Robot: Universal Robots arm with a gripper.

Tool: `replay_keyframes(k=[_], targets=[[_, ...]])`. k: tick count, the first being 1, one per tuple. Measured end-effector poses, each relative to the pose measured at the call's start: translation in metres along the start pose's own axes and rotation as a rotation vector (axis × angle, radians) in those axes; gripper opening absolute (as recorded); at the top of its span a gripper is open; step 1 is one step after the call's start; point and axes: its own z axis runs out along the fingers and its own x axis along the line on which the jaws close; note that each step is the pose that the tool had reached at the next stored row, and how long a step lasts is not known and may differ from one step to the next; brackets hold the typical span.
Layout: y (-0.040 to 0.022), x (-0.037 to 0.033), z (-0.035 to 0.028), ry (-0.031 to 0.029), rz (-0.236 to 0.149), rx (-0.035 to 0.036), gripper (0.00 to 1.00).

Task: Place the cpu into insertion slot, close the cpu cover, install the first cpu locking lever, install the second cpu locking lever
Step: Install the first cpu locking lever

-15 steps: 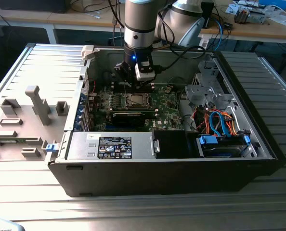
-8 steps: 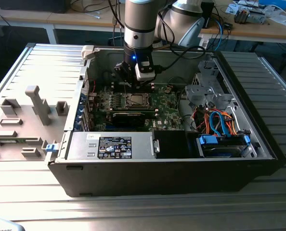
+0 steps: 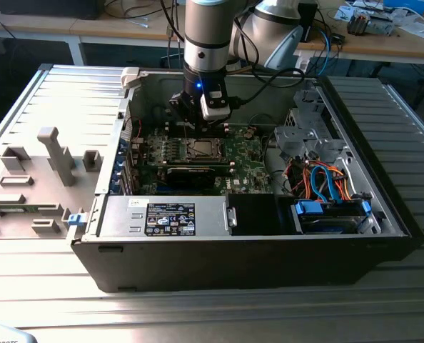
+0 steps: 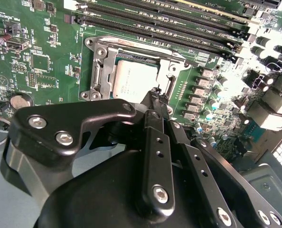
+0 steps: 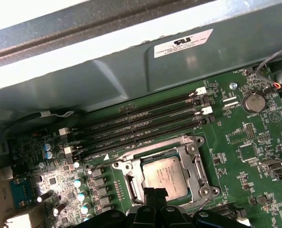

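The cpu [image 5: 164, 175], a flat silver-grey square, lies in the insertion slot [image 5: 129, 186] on the green motherboard; it also shows in the second wrist view [image 4: 131, 80] and the exterior view [image 3: 201, 149]. The cpu cover [image 5: 194, 167], a silvery frame, lies flat around the chip, and its frame shows in the second wrist view [image 4: 101, 71]. My gripper [image 4: 156, 93] hangs just above the near edge of the socket, its black fingers [image 5: 153, 194] drawn together into one tip, shut with nothing visible between them. In the exterior view the gripper [image 3: 198, 126] stands over the socket inside the open computer case.
Long black memory slots [image 5: 145, 126] run beside the socket, with capacitors [image 5: 79, 183] at one end. The grey case wall [image 5: 131, 71] rises behind them. In the exterior view a power-supply box [image 3: 165, 216] and blue and orange cables [image 3: 326, 179] fill the case's front and right.
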Motion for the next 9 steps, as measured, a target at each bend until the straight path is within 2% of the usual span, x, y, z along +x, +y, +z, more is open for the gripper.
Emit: replay_keyframes(k=[9], targets=[[0.0, 0.0, 0.0, 0.0001, -0.005, 0.0001, 0.11]])
